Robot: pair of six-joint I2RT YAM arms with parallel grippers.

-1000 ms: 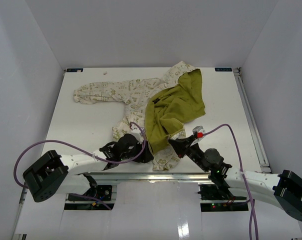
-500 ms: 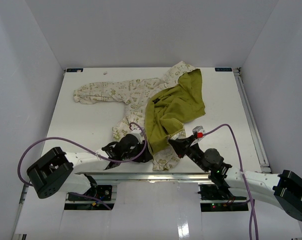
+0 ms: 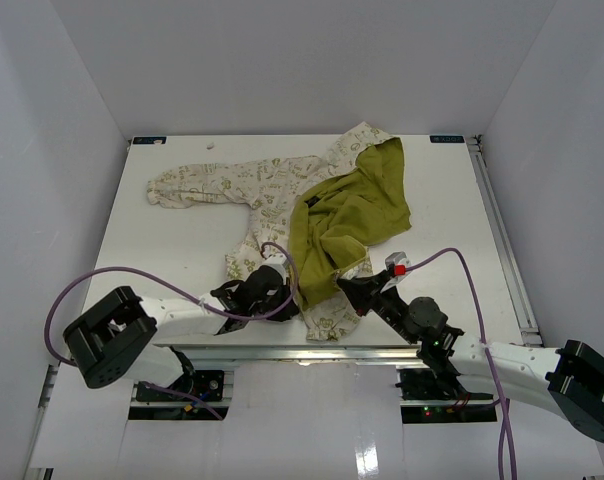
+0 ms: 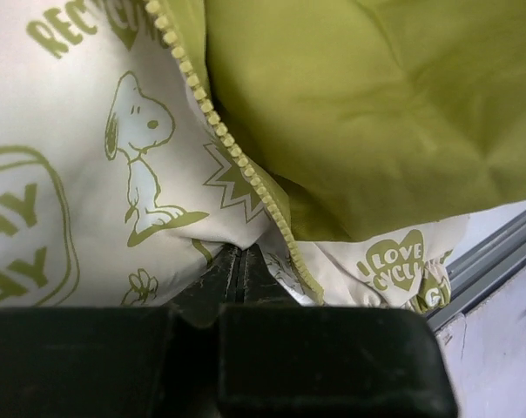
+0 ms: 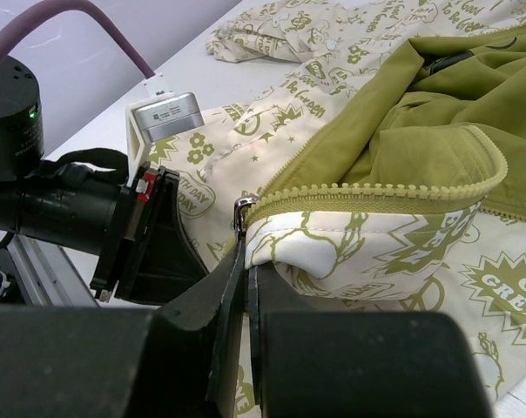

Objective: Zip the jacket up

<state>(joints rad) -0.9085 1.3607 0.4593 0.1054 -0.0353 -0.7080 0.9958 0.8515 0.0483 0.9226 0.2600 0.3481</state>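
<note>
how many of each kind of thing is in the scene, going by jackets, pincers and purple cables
jacket: 1
pincers: 2, left pincer and right pincer, both shut on the jacket's hem
purple cables: 2, left cable and right cable
total: 5

jacket on table, sleeve lying left

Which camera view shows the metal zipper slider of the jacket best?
The right wrist view: the zipper slider sits close and sharp at the jacket hem. The left wrist view shows only zipper teeth, no slider. In the top view it is too small to find.
</note>
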